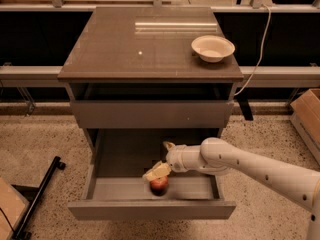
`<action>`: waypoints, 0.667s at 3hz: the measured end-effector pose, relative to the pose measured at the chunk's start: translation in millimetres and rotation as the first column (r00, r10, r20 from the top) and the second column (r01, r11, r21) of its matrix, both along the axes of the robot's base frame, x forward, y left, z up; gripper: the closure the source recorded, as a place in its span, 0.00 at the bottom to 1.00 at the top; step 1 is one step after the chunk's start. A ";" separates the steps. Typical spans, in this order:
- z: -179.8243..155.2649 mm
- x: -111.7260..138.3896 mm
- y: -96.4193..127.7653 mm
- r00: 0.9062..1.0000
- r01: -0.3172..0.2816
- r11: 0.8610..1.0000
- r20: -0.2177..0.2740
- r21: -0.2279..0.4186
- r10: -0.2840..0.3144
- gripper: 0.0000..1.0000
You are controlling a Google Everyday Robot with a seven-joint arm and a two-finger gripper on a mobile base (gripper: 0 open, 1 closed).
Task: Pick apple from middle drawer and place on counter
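Note:
The apple (159, 184), small and red, lies near the front of the open middle drawer (150, 209), a shallow grey tray pulled out of the cabinet. My gripper (162, 159) reaches into the drawer from the right on a white arm. Its fingers are spread, and the lower cream fingertip (157, 172) sits right above the apple, touching or almost touching it. The upper fingertip (168, 145) is farther back. The gripper holds nothing. The counter (125, 44) is the glossy dark top slab with a tiny white speck.
A cream-white bowl (212, 48) stands at the counter's right, nearer the front. The top drawer front (150, 114) is closed above the arm. A cardboard box (307, 114) stands at the right, and a black bar (40, 196) lies on the floor at the left. A cable (256, 59) hangs behind.

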State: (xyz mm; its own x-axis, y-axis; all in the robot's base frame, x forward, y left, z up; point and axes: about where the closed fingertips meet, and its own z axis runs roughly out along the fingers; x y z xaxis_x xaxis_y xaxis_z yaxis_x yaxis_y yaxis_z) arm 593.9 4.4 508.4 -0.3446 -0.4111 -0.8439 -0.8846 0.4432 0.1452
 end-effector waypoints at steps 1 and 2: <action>-48.4 1.9 11.6 0.999 -0.002 1.000 -0.054 -0.013 0.002 0.00; -86.2 -4.4 12.7 0.994 0.003 0.998 -0.105 -0.057 -0.009 0.00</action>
State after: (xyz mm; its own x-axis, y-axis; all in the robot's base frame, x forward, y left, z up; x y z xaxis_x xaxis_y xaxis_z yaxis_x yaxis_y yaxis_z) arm 589.4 17.1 422.2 -0.4329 -0.4548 -0.7783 -0.8631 0.4583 0.2123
